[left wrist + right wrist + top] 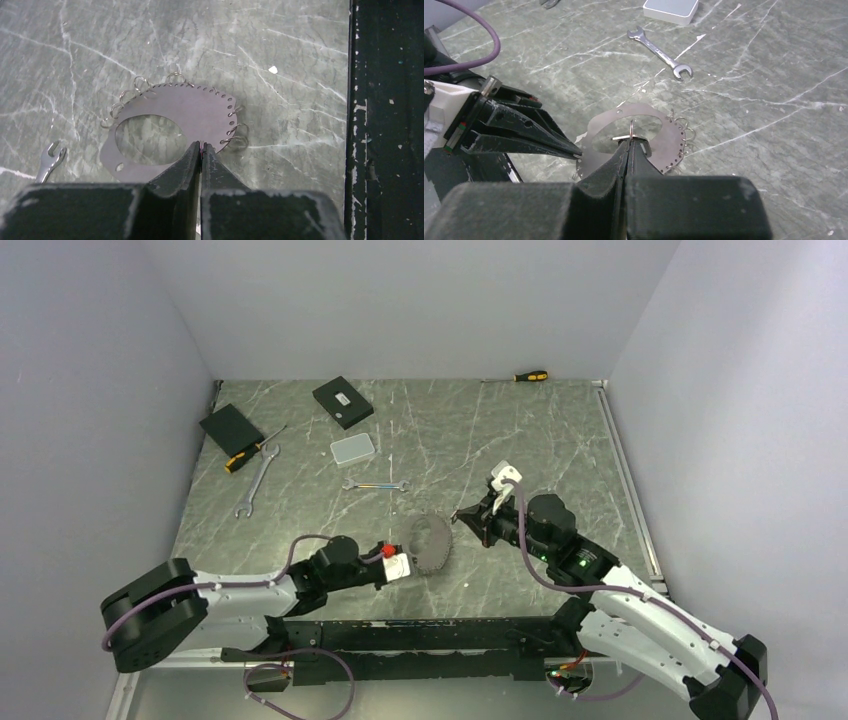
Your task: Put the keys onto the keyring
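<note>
Several small wire rings (235, 132) sit threaded through the holes along the keyring's perforated rim. We find no key hanging from any of them.

Item: keyring (190, 107). We list it as a thin flat silvery plate, oval, with a large oval cut-out. It lies between the two arms, near the front of the tabletop (520, 430), with its face broadly upward. It is held clear of the tabletop.

Axis: the long axis runs from near edge to far wall, across the line joining the two tools. The plain end with a single hole (119, 166) points toward the small wrench (659, 52). The ringed arc curves away from the left arm and round toward the near edge.

Left tool (201, 146): clenched on the plate's plain rim, pinching it edge-on.

Right tool (629, 144): clenched on a small wire loop (630, 127) with a short silvery piece beside it, held above and to the right of the plate. We cannot make out whether a key is attached.

Keys: none identified with confidence in any view.

Progress, in our judgement: plate steadied, one loop presented, no key seen mounted, so most of the threading remains.
</note>
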### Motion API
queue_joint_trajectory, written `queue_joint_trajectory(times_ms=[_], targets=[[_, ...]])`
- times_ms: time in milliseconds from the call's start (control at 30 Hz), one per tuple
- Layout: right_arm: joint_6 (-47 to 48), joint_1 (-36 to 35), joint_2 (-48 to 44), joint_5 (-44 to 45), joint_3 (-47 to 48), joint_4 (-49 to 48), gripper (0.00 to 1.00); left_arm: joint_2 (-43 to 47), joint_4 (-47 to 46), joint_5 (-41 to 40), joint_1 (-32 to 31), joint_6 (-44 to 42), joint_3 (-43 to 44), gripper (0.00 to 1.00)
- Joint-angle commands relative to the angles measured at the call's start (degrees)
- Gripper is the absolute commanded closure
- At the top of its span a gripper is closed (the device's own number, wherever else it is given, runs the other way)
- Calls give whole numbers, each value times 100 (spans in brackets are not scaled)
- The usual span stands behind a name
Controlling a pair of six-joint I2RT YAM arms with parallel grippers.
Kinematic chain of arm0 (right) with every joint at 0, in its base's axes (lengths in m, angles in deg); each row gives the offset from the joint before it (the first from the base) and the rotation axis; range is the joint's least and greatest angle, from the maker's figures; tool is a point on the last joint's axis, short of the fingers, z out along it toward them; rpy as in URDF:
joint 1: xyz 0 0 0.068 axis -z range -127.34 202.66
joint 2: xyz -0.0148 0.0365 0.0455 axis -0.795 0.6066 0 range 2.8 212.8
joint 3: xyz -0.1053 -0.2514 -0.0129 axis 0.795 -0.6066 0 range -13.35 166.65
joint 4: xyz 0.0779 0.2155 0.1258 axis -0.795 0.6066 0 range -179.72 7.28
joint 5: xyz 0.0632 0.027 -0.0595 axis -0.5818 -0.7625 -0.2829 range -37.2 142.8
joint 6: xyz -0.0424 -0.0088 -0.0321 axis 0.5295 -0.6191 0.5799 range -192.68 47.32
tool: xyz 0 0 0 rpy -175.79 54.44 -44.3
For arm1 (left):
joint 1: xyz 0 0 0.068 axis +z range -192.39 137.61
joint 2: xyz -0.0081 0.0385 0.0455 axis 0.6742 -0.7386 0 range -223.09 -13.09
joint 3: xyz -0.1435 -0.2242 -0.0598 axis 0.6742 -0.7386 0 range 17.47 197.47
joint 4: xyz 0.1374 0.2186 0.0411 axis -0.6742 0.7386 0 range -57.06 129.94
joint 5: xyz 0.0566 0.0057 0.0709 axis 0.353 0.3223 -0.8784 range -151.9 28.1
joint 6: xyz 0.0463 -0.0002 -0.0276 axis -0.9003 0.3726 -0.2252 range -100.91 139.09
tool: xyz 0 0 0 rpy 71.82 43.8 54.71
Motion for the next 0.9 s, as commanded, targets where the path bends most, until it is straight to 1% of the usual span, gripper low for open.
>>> queue_joint_trajectory(times_ms=[0,200,267,300,367,400,433,600,733,767,867], targets=[[-221,-38,61,-107,-146,-475,100,419,181,-515,-75,638,-215,89],[-320,-37,70,-143,-362,-778,100,719,433,-978,-124,1190,-524,76],[-329,-38,79,-152,-391,-797,100,785,533,-1145,-124,1379,-522,59],[-338,-32,80,-152,-401,-796,100,827,614,-1238,-125,1571,-495,57],[-340,-36,65,-144,-414,-800,100,949,905,-1392,-124,1871,-349,57],[-341,-33,50,-137,-425,-797,100,986,1165,-1394,-124,1953,-276,59],[-341,-35,33,-128,-442,-798,100,1040,1472,-1486,-131,2198,-147,61],[-338,-35,40,-133,-511,-730,100,1256,2966,-1988,-124,2810,496,70],[-341,-36,19,-128,-555,-740,100,1519,3356,-2042,-124,3342,479,72],[-334,-35,11,-126,-559,-751,100,1558,3477,-2117,-124,3616,483,73],[-315,-37,25,-126,-543,-706,100,1667,3596,-2199,-128,4174,465,78]])
